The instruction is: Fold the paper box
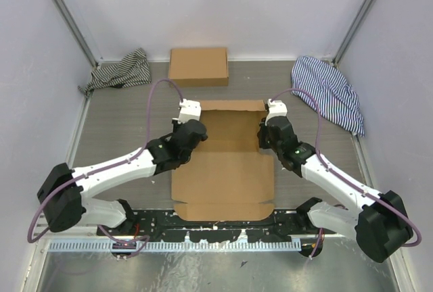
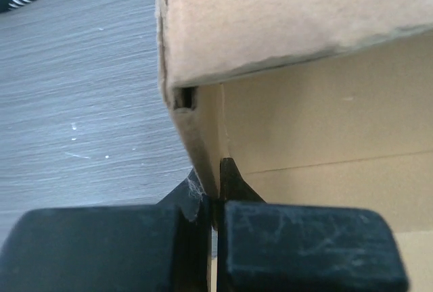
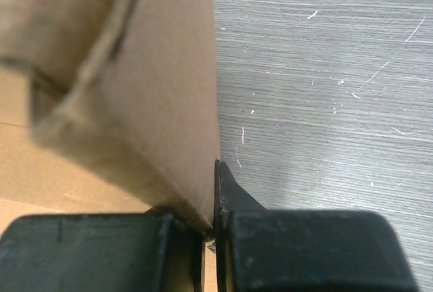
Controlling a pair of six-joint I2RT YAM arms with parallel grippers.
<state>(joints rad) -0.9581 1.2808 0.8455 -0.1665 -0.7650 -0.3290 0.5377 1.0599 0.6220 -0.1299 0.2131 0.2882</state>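
Observation:
The paper box (image 1: 226,163) is a brown cardboard sheet lying in the middle of the table, its far side walls raised. My left gripper (image 1: 191,132) is shut on the left side wall (image 2: 196,136), one finger on each side of it. My right gripper (image 1: 265,132) is shut on the right side wall (image 3: 169,123) the same way. In the left wrist view the far flap (image 2: 284,15) stands folded over above the pinched wall. The near flap (image 1: 223,209) lies flat by the arm bases.
A ready-formed brown box (image 1: 199,66) stands at the back centre. A striped cloth (image 1: 122,70) lies at the back left, and another striped cloth (image 1: 331,92) at the back right. Grey walls close in the table on three sides.

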